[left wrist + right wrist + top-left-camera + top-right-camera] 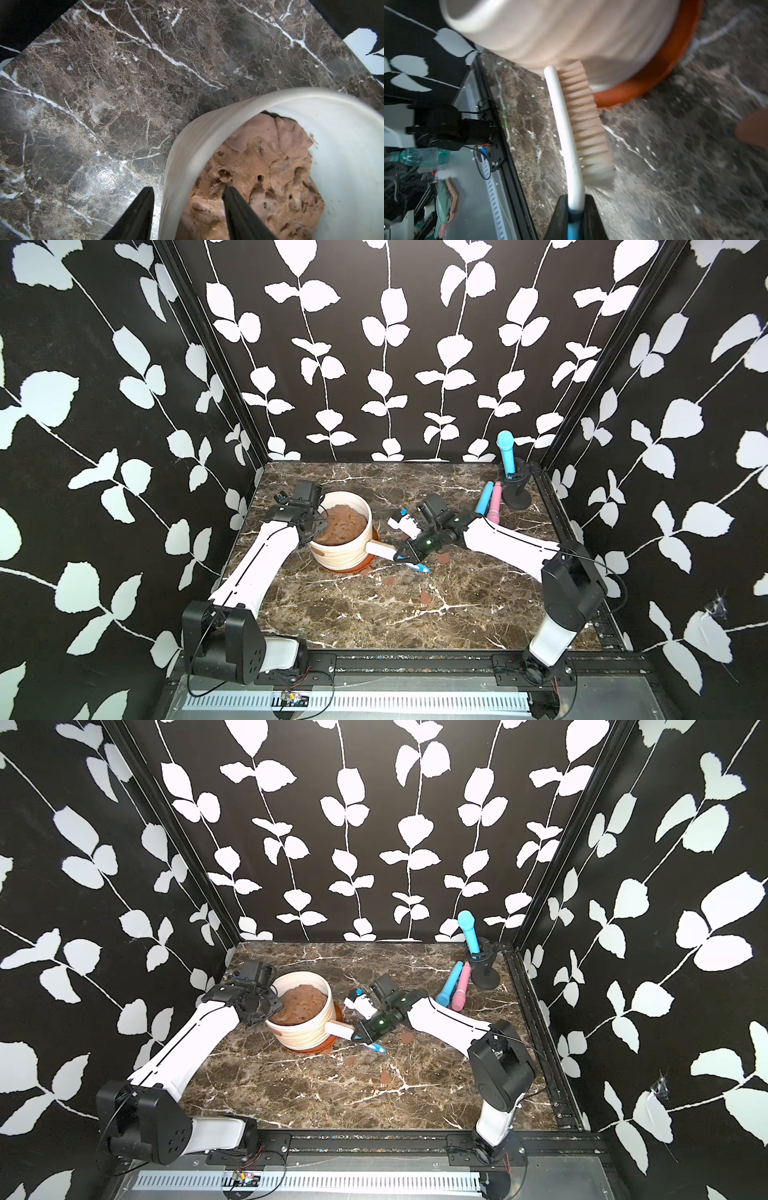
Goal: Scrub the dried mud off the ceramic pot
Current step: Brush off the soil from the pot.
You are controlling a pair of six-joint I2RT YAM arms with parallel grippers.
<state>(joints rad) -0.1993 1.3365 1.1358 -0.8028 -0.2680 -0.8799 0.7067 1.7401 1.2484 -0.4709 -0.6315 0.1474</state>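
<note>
The dark marble surface (374,614) carries everything. On its left part stands the ceramic pot (345,556). It sits upright in a terracotta saucer (375,537) and is filled most of the way with a lumpy brown soil mass (343,526). At the back right, a black stand (517,501) holds one blue toy microphone (507,452).

Your right hand (576,199) pinches the blue handle of a scrub brush (588,124). The far end of its bristles touches the pot's lower wall just above the saucer, so I judge you are in the scrubbing step.

Your left hand (188,188) is spread astride the rim, one finger outside and one over the soil, not clamped. The next move calls for closing it on the rim, so the pot holds firm against the strokes.

Three discs of dried mud (444,558) lie loose on the surface near the pot. None shows on the wall you can see, and the far side is hidden.
</note>
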